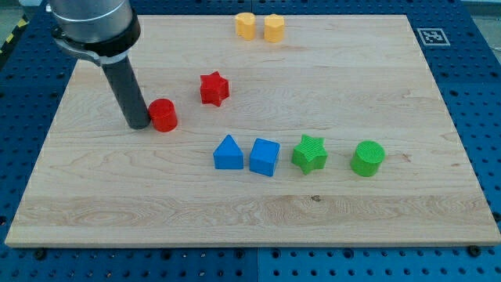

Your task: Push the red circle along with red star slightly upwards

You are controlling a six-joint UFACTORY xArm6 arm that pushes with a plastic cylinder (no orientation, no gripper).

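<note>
The red circle [163,115] lies on the wooden board [250,219], left of centre. My tip [138,124] touches its left side. The red star [213,88] lies up and to the right of the red circle, a short gap apart from it. The dark rod rises from the tip toward the view's top left.
A blue triangle [228,152] and a blue cube [264,157] sit below the star. A green star [310,153] and a green circle [367,158] lie to their right. Two yellow blocks [246,25] [274,27] sit at the top edge.
</note>
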